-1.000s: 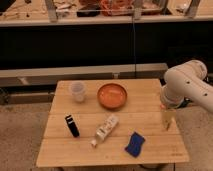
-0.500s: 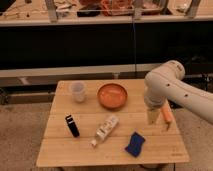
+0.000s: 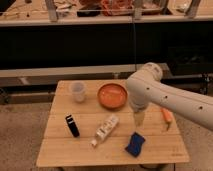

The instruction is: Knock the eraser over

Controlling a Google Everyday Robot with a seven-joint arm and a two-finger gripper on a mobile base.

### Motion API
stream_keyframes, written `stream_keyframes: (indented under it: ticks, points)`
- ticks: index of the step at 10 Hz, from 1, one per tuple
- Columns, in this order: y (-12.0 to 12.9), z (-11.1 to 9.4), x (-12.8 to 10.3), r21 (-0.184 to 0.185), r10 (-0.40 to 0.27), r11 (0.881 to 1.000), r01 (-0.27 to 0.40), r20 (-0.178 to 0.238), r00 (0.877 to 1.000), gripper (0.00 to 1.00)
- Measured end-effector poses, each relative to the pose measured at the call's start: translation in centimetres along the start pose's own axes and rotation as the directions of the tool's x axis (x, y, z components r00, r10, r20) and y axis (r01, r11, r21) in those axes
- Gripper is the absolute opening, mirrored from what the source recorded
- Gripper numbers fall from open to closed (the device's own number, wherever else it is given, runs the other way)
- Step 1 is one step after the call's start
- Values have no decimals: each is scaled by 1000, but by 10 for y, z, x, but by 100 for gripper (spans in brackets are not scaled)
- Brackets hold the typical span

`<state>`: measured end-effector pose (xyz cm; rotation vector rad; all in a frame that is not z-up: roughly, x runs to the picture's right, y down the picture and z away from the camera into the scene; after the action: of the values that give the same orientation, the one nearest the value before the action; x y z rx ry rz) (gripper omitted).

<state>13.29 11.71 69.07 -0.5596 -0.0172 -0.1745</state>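
The eraser (image 3: pixel 72 125) is a small black block with white markings, standing upright near the left side of the wooden table (image 3: pixel 65 152). My gripper (image 3: pixel 138 119) hangs below the white arm (image 3: pixel 165 97), pointing down over the table's middle right. It is between the orange bowl and the blue sponge. It is well to the right of the eraser and apart from it, with the lying bottle between them.
A white cup (image 3: pixel 77 91) stands at the back left and an orange bowl (image 3: pixel 112 95) at the back middle. A white bottle (image 3: pixel 106 129) lies in the middle. A blue sponge (image 3: pixel 135 143) lies front right, with an orange object (image 3: pixel 167 116) near the right edge.
My arm and gripper have swung left from the table's right edge to over its middle right. The objects on the table have not moved.
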Motion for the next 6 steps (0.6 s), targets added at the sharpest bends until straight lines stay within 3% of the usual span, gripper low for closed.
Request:
stream_keyframes:
  ticks: [3,6]
  points:
    - [0,7,-19,-1,-56,998,56,-3,998,80]
    - [-5,20,-62,1,-136,991,136,1,991,80]
